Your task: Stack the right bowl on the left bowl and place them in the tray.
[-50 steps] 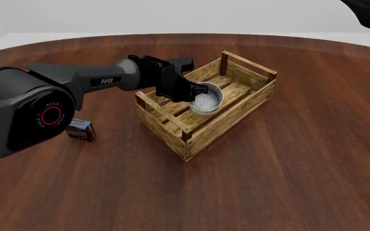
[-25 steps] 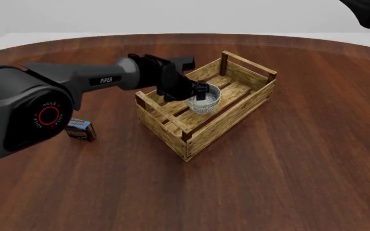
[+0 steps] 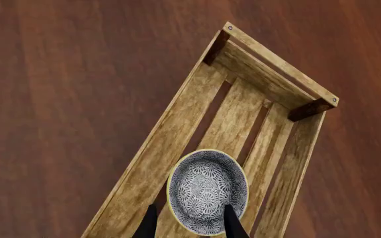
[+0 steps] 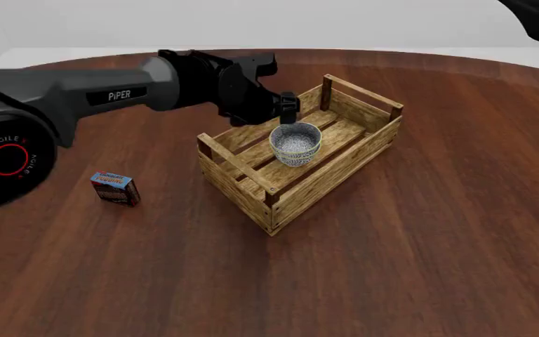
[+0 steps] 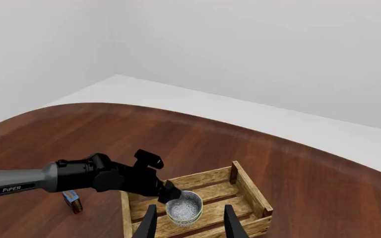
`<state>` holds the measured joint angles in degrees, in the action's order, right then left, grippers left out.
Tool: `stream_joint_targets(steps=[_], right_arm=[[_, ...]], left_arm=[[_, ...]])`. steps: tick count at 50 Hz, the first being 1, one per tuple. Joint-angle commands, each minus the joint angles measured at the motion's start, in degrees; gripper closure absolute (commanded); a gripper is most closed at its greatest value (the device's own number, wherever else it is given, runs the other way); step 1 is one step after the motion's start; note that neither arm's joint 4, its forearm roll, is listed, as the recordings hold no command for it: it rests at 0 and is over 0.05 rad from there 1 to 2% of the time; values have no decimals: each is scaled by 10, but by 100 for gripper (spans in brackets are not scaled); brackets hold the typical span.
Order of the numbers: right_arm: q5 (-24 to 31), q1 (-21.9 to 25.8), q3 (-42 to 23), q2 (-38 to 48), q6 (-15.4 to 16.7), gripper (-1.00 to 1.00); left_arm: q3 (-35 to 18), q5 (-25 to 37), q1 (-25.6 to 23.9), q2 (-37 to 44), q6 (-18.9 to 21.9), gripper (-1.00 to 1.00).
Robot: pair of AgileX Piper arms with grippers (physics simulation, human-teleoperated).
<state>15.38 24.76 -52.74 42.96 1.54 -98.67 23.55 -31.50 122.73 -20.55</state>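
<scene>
Your bowl stack (image 4: 295,144) sits inside the tray (image 4: 344,168). Your left pincer (image 4: 286,105) hovers just above the tray, open; your right pincer (image 5: 188,225) is open too.

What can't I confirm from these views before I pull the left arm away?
- Whether two bowls are stacked: only one patterned bowl shows in the tray; any lower bowl is hidden inside or beneath it.
- Left gripper: the left wrist view's edge cuts off all but the fingertips; they straddle the bowl, contact unclear.
- Right gripper: open, high above the table; front view shows only a corner of the arm.
- Small box: label too small to read.
</scene>
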Motion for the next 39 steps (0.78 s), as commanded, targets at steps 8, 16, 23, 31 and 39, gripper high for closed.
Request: stream_joint_targets(steps=[8, 16, 23, 31, 39], right_arm=[[-2, -4, 1, 1, 3, -100], [-2, -8, 1, 1, 4, -100], [-4, -12, 2, 3, 5, -100], [-10, -20, 4, 9, 11, -100], [-8, -33, 3, 7, 12, -100]], left_arm=[[101, -41, 1, -112, 13, -100], [161, -70, 1, -174, 18, -100], [225, -107, 27, -241, 63, -100], [303, -148, 23, -326, 66, -100], [371, -174, 24, -413, 83, -100]])
